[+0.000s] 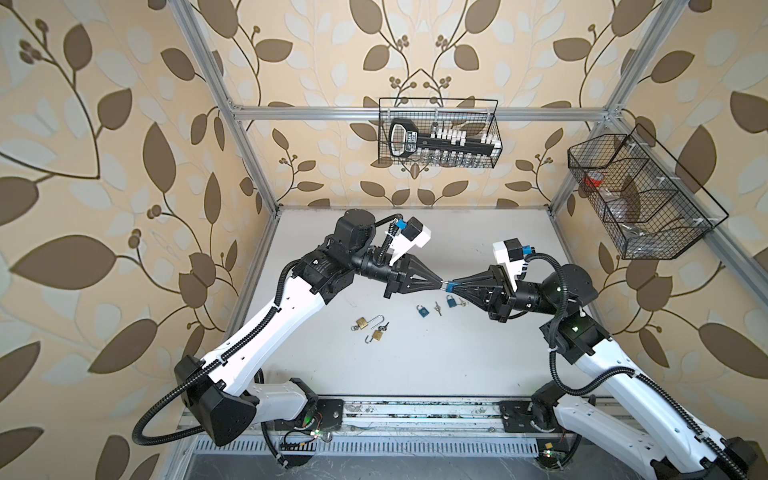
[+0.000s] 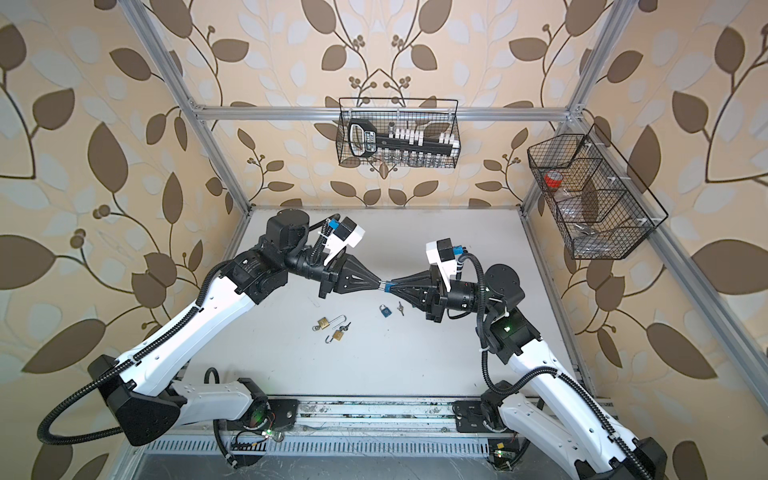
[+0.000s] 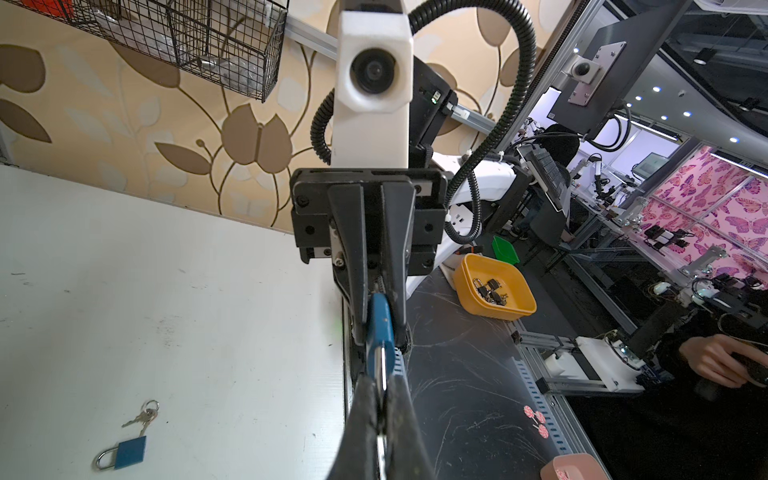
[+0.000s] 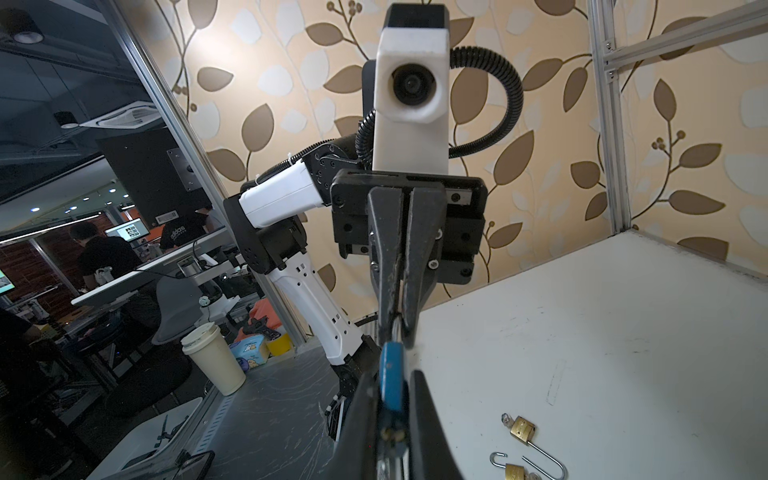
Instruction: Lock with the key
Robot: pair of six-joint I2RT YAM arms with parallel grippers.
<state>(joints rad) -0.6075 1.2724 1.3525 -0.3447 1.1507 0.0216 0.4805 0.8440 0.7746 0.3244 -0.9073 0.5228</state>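
In both top views the left claw [image 1: 439,284] and the right claw [image 1: 458,285] are seen tip to tip above the middle of the tabletop [image 1: 415,374]. The held blue padlock [image 1: 452,284] is carried between them, clear of the surface. The right claw is closed narrowly on the blue body, and the left claw is pinched shut on the silver shackle [image 2: 381,285].

The grip is shown closest in the wrist views. In the left wrist view the shackle is seen running in between the left claw's fingers [image 3: 361,424] at the lower centre. In the right wrist view the body is seen clamped between the right claw's fingers [image 4: 424,407]. Only there is a small brass-coloured part [image 4: 390,434] shown at the body's near end. Whether it is a key cannot be told.

Below the claws, a loose blue padlock [image 1: 422,311] and a key bunch [image 1: 437,308] are shown lying just apart in both top views. A second loose blue padlock [image 1: 450,301] is caught in the top left view, at the right claw's lower edge, and at the lower left of the left wrist view. Two brass padlocks [image 1: 360,323] with open shackles are shown left of centre in both top views and at the lower right of the right wrist view.
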